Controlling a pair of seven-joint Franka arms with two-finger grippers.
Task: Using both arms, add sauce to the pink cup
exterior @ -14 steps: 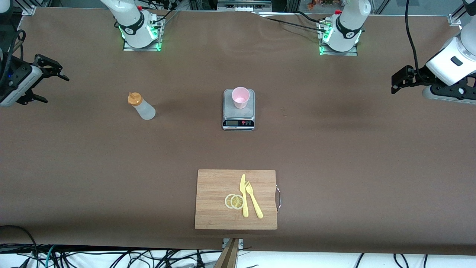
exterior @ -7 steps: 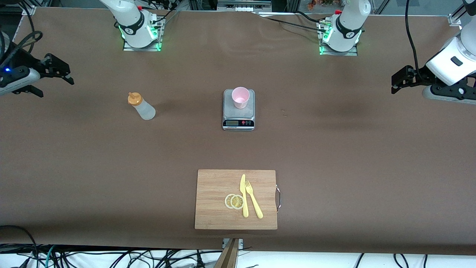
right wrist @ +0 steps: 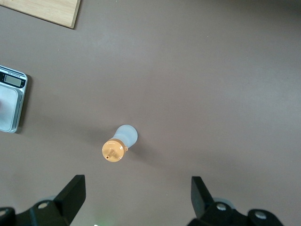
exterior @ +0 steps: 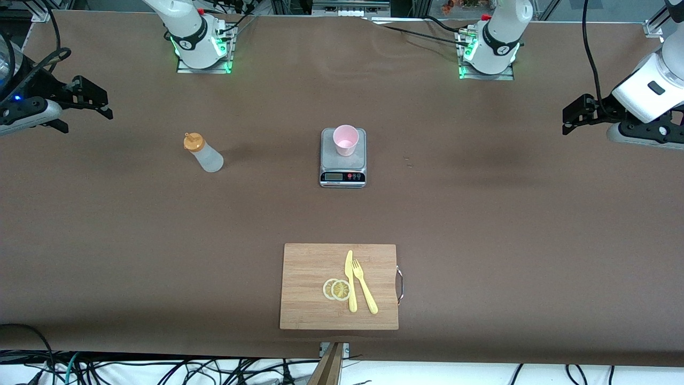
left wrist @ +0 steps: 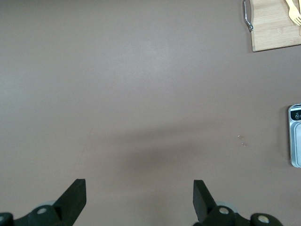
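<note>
On the platform of a small scale at the middle of the table, the pink cup was seen standing upright. Toward the right arm's end, well apart from the scale, the sauce was found upright on the table. Over the table near it, the right gripper was held with fingers spread wide. Over the table's other end, the left gripper was likewise held with fingers apart.
</note>
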